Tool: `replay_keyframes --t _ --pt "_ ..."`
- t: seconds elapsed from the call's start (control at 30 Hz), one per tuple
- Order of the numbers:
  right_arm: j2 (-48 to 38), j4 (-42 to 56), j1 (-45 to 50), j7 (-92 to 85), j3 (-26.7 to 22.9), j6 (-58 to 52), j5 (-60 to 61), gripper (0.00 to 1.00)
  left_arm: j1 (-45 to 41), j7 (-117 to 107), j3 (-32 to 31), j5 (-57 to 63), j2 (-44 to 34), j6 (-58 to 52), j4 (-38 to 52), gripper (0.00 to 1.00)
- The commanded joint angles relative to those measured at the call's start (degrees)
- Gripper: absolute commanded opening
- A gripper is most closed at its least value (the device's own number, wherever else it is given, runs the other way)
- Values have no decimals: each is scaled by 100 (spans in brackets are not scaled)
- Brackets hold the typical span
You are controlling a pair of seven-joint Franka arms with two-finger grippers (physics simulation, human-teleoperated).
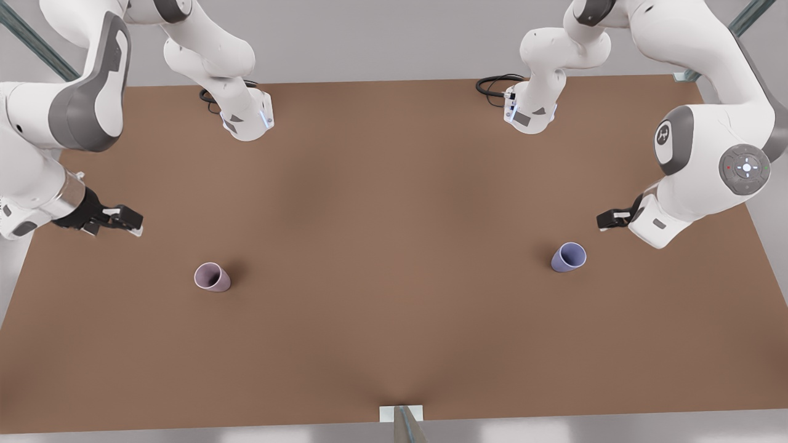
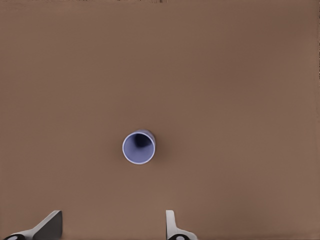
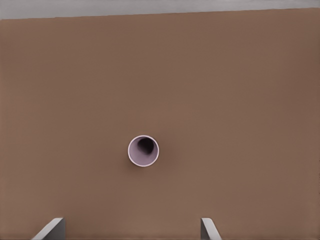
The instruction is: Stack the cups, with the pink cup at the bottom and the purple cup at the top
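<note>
The pink cup stands upright on the brown table, toward the front view's left. The purple cup stands upright toward the front view's right, far from the pink one. My right gripper hovers open above the table, behind and to the left of the pink cup in the front view, holding nothing. My left gripper hovers open just behind and to the right of the purple cup, also holding nothing.
Both arm bases are bolted at the table's back edge, with black cables beside them. A small white bracket sits at the middle of the front edge. Bare brown tabletop spreads between the cups.
</note>
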Motion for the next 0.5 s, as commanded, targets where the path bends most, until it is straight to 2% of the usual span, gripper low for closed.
replay_keyframes --t 0.0,0.07,0.17,0.37,0.47 --pt "-26 -32 13 -101 24 75 -48 100 7 1034 17 -16 -4 93 3 100" --pt "-61 -216 4 -101 16 181 5 100 -2 999 17 -7 39 111 3 100" --pt "-228 -1007 4 -259 -2 831 101 100 7 964 34 -34 57 111 -6 100" --pt "712 -1210 13 -619 -28 1570 154 100 15 964 43 -34 57 76 -41 100" --pt "826 -1605 4 -1181 -81 1939 154 100 33 964 69 -51 92 50 -41 100"
